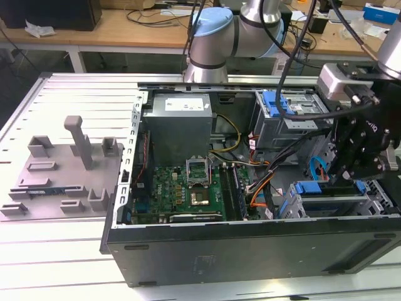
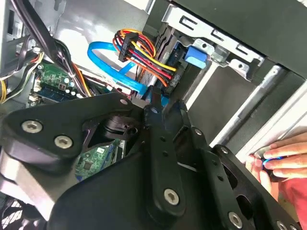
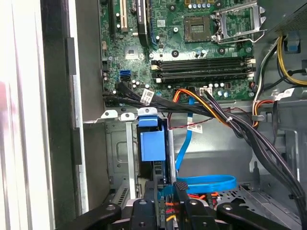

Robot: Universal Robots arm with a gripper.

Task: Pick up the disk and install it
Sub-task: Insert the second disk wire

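Note:
The disk stands on edge in the drive bay at the case's front corner, on the exterior view's right. Its blue carrier frame sits in the metal bay slot, and its blue tab is by the bay's rim. My gripper reaches down into the case right at this bay. In both wrist views my gripper has its black fingers close together on the disk's rear edge, with a strip of blue between them. Most of the drive's body is hidden in the bay.
A blue data cable and a bundle of coloured wires loop beside the fingers. The green motherboard and grey power supply fill the case's left half on the exterior view. A person's hand rests outside the case wall. A grey fixture lies on the exterior view's left.

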